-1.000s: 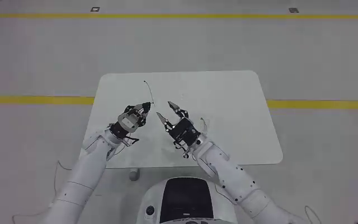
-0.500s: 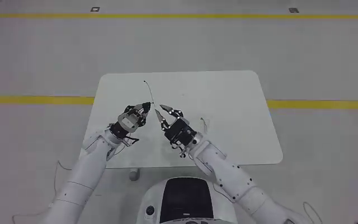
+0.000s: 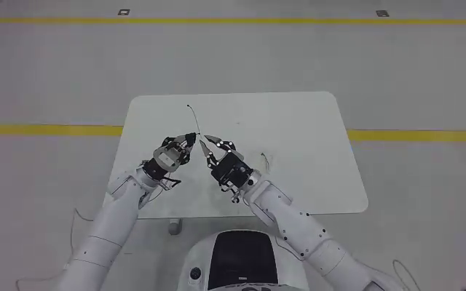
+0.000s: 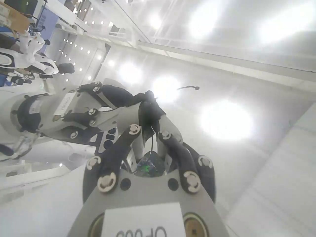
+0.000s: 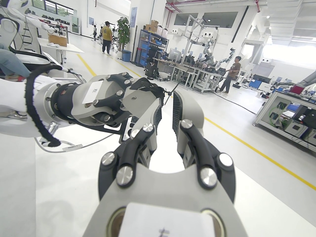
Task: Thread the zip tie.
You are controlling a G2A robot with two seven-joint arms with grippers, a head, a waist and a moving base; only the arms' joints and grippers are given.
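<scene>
A thin black zip tie (image 3: 191,116) stands up from my left gripper (image 3: 191,137), which is shut on its lower part above the white table (image 3: 291,124). In the left wrist view the tie's free end (image 4: 188,87) curves away past the closed fingertips (image 4: 148,98). My right gripper (image 3: 203,140) is nearly closed and sits right beside the left one. In the right wrist view its two ribbed fingers (image 5: 177,109) stand apart, and the zip tie (image 5: 175,88) crosses the gap between their tips, coming out of the left gripper (image 5: 155,91).
A small thin dark strand (image 3: 263,161) lies on the table to the right of the right wrist. The table's edge runs close under both forearms. A yellow floor line (image 3: 58,130) passes behind the table.
My right gripper has moved slightly left, closer to the left gripper, and its fingers have nearly closed, now flanking the zip tie. The left arm has kept still.
</scene>
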